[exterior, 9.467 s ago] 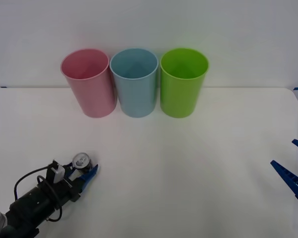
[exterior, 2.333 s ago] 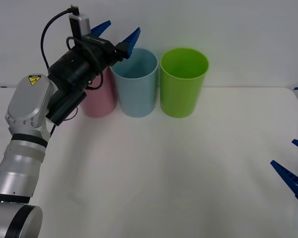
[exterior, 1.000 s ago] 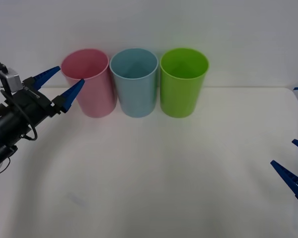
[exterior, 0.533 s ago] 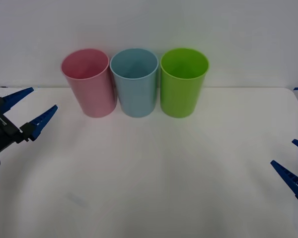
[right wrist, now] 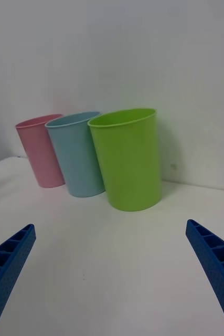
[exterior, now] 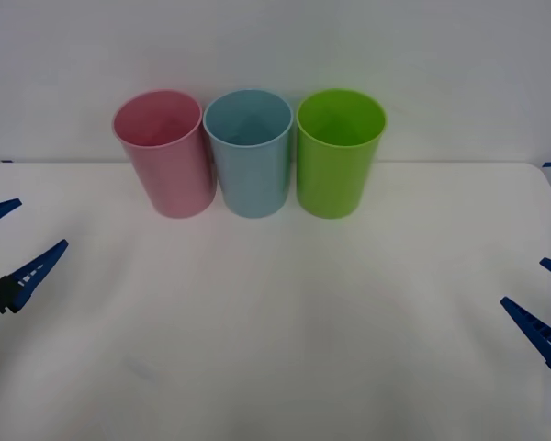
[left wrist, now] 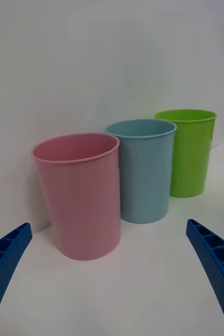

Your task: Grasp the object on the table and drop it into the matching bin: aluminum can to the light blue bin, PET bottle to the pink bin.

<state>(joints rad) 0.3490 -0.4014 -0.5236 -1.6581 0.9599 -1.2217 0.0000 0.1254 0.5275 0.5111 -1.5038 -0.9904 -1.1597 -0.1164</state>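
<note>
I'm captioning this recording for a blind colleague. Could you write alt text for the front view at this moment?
Three tall round tubs stand in a row at the far side of a white table: the pink bin on the left, the light blue bin in the middle, a lime green tub on the right. The open left gripper sits at the left edge, the open right gripper at the right edge, both empty.

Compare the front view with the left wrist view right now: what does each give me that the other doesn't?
Front view alone: the right gripper at the table's right edge, open, and the whole white table with the left gripper at its left edge. Left wrist view alone: a low, close side-on look at the pink bin, which stands nearest. Both share: pink bin, light blue bin, green bin in a row, and the left gripper's open jaws.
</note>
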